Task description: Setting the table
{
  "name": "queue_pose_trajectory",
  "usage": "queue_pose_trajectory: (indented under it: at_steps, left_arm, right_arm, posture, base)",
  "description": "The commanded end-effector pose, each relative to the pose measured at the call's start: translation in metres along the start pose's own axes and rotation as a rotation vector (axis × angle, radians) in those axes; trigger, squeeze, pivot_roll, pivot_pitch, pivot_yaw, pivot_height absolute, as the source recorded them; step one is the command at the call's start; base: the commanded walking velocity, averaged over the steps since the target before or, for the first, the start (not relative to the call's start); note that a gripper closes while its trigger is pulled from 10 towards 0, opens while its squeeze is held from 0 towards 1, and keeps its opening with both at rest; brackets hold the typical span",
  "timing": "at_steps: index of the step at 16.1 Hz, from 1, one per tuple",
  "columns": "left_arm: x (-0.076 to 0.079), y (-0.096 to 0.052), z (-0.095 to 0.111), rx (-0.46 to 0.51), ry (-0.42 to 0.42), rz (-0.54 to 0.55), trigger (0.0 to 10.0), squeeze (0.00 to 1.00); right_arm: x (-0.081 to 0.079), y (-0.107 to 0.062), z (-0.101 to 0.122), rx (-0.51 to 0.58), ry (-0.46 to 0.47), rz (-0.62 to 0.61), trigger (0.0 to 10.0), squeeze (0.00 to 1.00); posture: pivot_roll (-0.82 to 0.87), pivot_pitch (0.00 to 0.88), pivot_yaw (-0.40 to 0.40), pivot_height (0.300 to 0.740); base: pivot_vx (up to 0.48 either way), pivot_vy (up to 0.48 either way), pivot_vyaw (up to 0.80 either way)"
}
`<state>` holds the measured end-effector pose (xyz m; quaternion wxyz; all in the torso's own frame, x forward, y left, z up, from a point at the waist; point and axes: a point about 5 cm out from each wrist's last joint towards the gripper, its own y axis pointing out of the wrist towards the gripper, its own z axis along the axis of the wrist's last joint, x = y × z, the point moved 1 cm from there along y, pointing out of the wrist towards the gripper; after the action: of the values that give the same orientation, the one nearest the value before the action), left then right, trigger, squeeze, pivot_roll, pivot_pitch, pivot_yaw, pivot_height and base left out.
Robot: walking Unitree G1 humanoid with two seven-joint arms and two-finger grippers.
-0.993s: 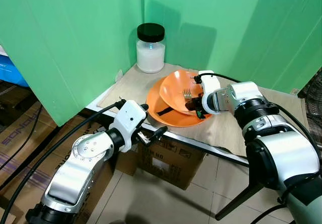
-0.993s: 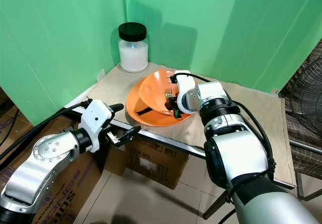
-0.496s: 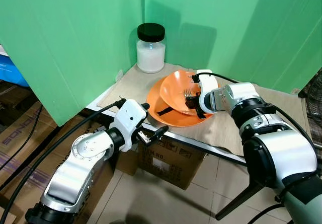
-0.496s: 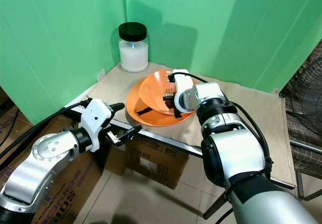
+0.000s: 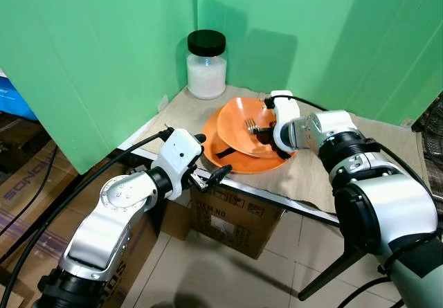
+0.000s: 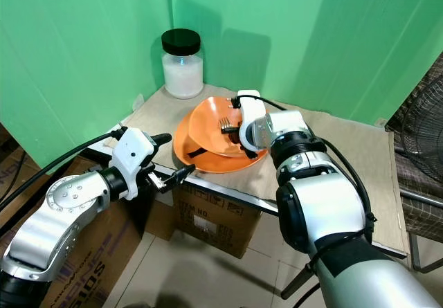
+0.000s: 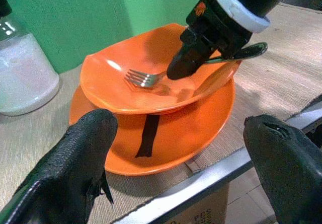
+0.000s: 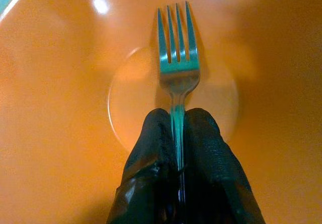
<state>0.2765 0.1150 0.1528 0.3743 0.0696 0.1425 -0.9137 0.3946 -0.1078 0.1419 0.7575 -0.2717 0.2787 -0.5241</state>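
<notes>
fork (image 8: 177, 73) – pinched by right gripper (image 8: 177, 133) inside bowl (image 5: 239, 124) | left gripper (image 7: 176, 148) spread, near edge | next: lift fork out

Silver arms, black cables — each end effector (image 5: 208, 178) has textured black fingers (image 7: 75, 173).

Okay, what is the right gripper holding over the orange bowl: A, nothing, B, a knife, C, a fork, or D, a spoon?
C: the right gripper has its fingers shut on the handle of a fork, tines out over the orange bowl.
</notes>
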Motion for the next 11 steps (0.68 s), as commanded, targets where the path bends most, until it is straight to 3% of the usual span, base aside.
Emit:
queue_pose_trajectory:
  at_steps: [1, 2, 4, 6, 7, 9, 11]
  left_arm:
    - [-0.006, 0.0, 0.003, 0.008, 0.017, 0.012, 10.0, 0.0]
    - [-0.008, 0.001, 0.004, 0.012, 0.022, 0.015, 10.0, 0.0]
    - [-0.019, 0.006, 0.01, 0.037, 0.032, 0.043, 10.0, 0.0]
    - [-0.025, 0.012, 0.015, 0.061, 0.017, 0.093, 10.0, 0.0]
    - [-0.023, 0.017, 0.014, 0.068, 0.006, 0.134, 10.0, 0.0]
    - [-0.021, 0.021, 0.015, 0.083, -0.017, 0.186, 10.0, 0.0]
    - [-0.019, 0.021, 0.014, 0.106, -0.054, 0.264, 10.0, 0.0]
  right_arm:
    - [0.0, -0.004, 0.012, 0.048, -0.006, -0.005, 0.0, 0.0]
    - [0.0, -0.006, 0.017, 0.072, -0.005, -0.001, 0.0, 0.0]
    - [0.002, -0.019, 0.043, 0.232, 0.008, 0.039, 0.0, 0.0]
    - [0.013, -0.043, 0.065, 0.435, 0.042, 0.127, 0.0, 0.0]
    - [0.019, -0.061, 0.06, 0.535, 0.013, 0.168, 0.0, 0.0]
    - [0.023, -0.082, 0.043, 0.628, -0.005, 0.169, 0.0, 0.0]
    - [0.024, -0.11, 0.006, 0.771, -0.011, 0.135, 0.0, 0.0]
  posture:
    - [0.01, 0.0, -0.021, 0.74]
    - [0.01, 0.0, -0.016, 0.74]
    - [-0.01, 0.0, 0.015, 0.74]
    - [-0.04, 0.0, 0.046, 0.74]
    - [-0.05, 0.0, 0.052, 0.74]
    - [-0.06, 0.0, 0.046, 0.74]
    - [-0.05, 0.0, 0.04, 0.74]
  base:
    - [0.0, 0.0, 0.0]
    - [0.0, 0.0, 0.0]
    - [0.0, 0.0, 0.0]
    - [0.0, 0.0, 0.0]
    - [0.0, 0.0, 0.0]
    - [0.0, 0.0, 0.0]
    - [0.0, 0.0, 0.0]
